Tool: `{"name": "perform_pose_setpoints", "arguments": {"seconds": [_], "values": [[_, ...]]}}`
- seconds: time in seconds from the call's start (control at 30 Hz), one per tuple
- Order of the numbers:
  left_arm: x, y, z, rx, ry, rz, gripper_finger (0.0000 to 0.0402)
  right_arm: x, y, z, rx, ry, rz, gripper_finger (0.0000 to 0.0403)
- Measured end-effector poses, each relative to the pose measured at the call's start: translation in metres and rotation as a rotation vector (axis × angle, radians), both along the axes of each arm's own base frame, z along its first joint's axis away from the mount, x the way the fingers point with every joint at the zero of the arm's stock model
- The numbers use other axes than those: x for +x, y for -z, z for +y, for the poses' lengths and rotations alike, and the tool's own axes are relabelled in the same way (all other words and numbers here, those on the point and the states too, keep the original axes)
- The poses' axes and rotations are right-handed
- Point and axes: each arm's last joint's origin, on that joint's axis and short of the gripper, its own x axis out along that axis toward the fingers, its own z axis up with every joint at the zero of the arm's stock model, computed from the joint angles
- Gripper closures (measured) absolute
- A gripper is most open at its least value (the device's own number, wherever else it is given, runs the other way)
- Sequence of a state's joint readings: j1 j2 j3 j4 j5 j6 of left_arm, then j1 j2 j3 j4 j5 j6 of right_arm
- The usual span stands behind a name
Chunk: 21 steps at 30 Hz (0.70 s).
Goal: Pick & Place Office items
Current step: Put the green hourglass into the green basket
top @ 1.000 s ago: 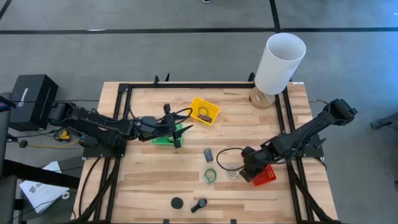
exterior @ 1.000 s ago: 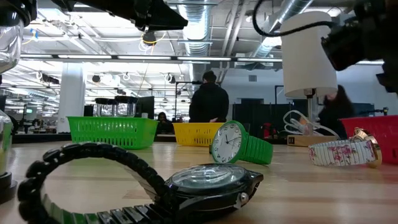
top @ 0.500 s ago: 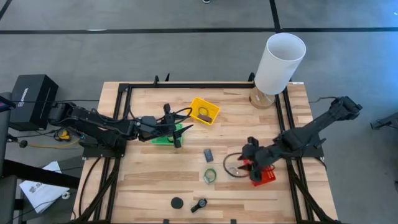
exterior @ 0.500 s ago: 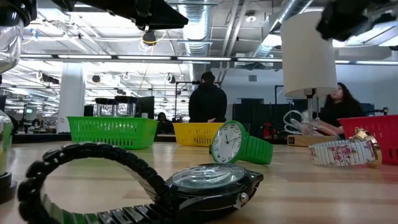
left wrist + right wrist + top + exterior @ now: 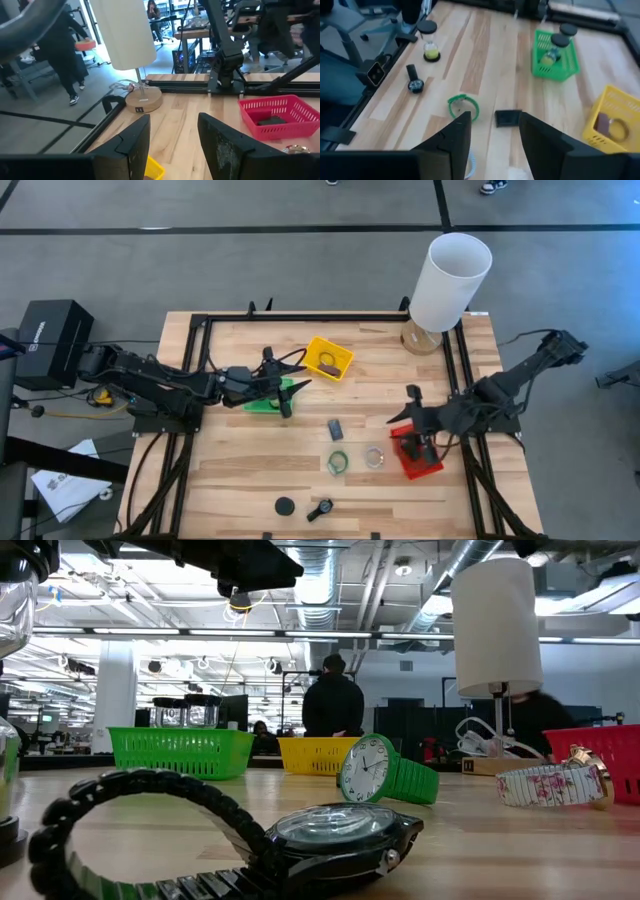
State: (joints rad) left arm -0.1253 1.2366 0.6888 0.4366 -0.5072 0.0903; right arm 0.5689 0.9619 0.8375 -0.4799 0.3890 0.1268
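The office items lie loose on the wooden table: a green watch (image 5: 338,462) (image 5: 385,772) (image 5: 463,106), a clear-banded watch (image 5: 374,457) (image 5: 550,783), a dark grey block (image 5: 335,429) (image 5: 508,117) and a black watch (image 5: 320,509) (image 5: 300,840). My right gripper (image 5: 408,428) (image 5: 495,145) hangs open above the red tray (image 5: 422,457), holding nothing. My left gripper (image 5: 298,375) (image 5: 172,145) waits open above the green tray (image 5: 262,402). A dark item (image 5: 272,120) lies inside the red tray (image 5: 300,107).
A yellow tray (image 5: 328,358) holding a brown item sits toward the far side. A tall white lamp (image 5: 450,280) stands at the far right corner. A small jar (image 5: 431,50) stands near the table's near left. A black frame rims the table. People move in the room behind.
My right gripper has drawn back from beside the clear-banded watch toward the red tray and the table's right edge, rising out of the low view. The left arm has kept still.
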Motion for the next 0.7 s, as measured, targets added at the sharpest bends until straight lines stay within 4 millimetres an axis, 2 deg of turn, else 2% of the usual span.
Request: {"name": "perform_pose_setpoints", "arguments": {"seconds": [0.17, 0.3, 0.43, 0.7], "values": [[0.001, -0.001, -0.003, -0.013, 0.103, -0.014, 0.0243, -0.007, 0.029, -0.014, 0.073, 0.039, -0.136, 0.0261], [0.002, -0.006, -0.010, -0.028, 0.332, -0.060, 0.0243, -0.003, 0.051, -0.022, 0.167, 0.091, -0.303, 0.0267], [0.002, -0.006, -0.018, -0.052, 0.544, -0.061, 0.0243, 0.002, 0.072, -0.030, 0.170, 0.139, -0.336, 0.0269], [-0.003, -0.007, -0.044, -0.062, 0.740, -0.062, 0.0243, 0.022, 0.079, -0.049, 0.148, 0.262, -0.369, 0.0269]]}}
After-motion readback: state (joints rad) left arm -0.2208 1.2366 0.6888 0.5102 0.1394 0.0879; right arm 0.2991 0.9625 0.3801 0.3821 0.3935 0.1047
